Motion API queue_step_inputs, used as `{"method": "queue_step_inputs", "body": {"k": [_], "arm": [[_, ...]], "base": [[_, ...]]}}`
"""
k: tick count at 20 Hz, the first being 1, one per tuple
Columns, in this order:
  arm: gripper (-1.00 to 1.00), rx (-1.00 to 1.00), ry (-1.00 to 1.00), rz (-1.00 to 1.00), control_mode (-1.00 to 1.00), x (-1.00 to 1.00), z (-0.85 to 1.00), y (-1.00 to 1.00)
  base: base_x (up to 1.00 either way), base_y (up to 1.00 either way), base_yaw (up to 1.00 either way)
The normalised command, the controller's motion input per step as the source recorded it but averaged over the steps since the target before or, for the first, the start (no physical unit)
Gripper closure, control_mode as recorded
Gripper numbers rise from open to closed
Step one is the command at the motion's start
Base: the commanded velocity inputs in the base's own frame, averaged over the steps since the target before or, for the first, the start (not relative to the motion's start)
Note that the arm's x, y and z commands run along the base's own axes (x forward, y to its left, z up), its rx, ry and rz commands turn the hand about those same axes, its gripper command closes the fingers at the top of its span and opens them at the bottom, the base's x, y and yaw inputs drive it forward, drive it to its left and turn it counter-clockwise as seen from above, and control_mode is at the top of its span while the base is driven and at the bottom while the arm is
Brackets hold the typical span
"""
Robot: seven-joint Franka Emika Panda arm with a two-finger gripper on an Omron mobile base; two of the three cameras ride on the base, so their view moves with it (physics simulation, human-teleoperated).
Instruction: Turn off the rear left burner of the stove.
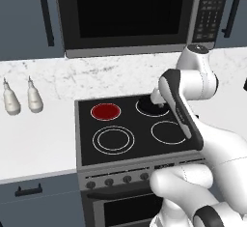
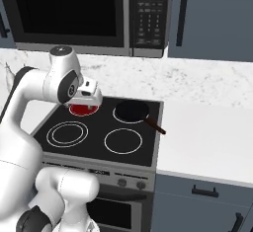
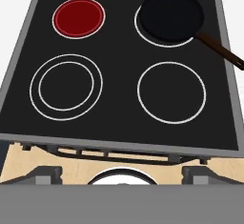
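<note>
Bottles: two pale bottles (image 1: 10,99) and (image 1: 34,97) stand upright on the white counter (image 1: 38,139), well to the left of the stove, side by side and apart from each other.
Stove: the stove (image 1: 84,148) has a black glass top set in the counter, with a grey front panel below it bearing a row of small dark knobs (image 1: 109,181).
Rear left burner: the rear left burner (image 1: 105,111) sits in the stove's back left corner and glows as a solid red disc; from the hand camera it lies at the upper left of the glass (image 3: 78,17).
Front left burner: the front left burner (image 1: 113,139), a circle of two white rings, lies just in front of the red disc.
Front right burner: the front right burner (image 3: 171,92), a single white ring, is bare.
Pan: a black pan (image 2: 131,111) sits on the stove's rear right burner, its dark handle (image 2: 155,126) pointing toward the stove's right edge.
Microwave: a big black microwave (image 1: 130,13) hangs above the stove, with a keypad at its right side.
Gripper: the gripper (image 2: 87,96) hangs over the stove's back half, above the red disc in the right base view and touching nothing; its fingers (image 3: 47,172) stand wide apart with nothing between them.
</note>
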Motion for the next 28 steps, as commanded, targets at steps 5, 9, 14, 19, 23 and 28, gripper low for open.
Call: {"method": "queue_step_inputs", "body": {"k": [5,9,14,19,23,28], "arm": [[-1.00,0.00,0.00,0.00,1.00,0.00,0.00,0.00],[-1.00,0.00,0.00,0.00,1.00,0.00,0.00,0.00],[-1.00,0.00,0.00,0.00,-1.00,0.00,0.00,0.00],[-1.00,0.00,0.00,0.01,-1.00,-0.04,0.00,0.06],[-1.00,-0.07,0.04,0.18,-1.00,-0.20,-0.11,0.69],[-1.00,-0.18,0.13,0.39,-1.00,-0.33,-0.34,1.00]], "base": [[0.00,-0.16,0.00],[0.00,0.00,0.00],[0.00,0.00,0.00],[0.00,0.00,0.00],[0.00,0.00,0.00],[0.00,0.00,0.00]]}}
